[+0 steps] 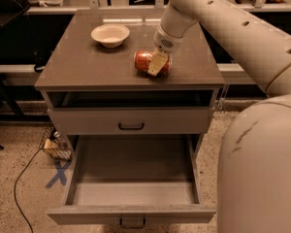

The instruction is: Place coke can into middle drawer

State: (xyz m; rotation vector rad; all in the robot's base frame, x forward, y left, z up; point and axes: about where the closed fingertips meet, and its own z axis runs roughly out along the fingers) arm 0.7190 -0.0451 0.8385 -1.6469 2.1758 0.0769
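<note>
The coke can (pixel 143 60) lies on its side on the cabinet top (pixel 87 67), near the front edge and right of centre. My gripper (pixel 156 63) comes down from the arm at the upper right and sits right at the can's right half, covering part of it. The middle drawer (pixel 133 171) is pulled wide open below. Its grey floor is bare and its black handle (pixel 132 222) is at the front. The uppermost drawer (pixel 131 120) is shut above it.
A white bowl (pixel 110 34) stands at the back left of the cabinet top. My arm's large shell (pixel 262 169) fills the right side. A cable and a small basket (pixel 56 147) lie on the floor left of the cabinet.
</note>
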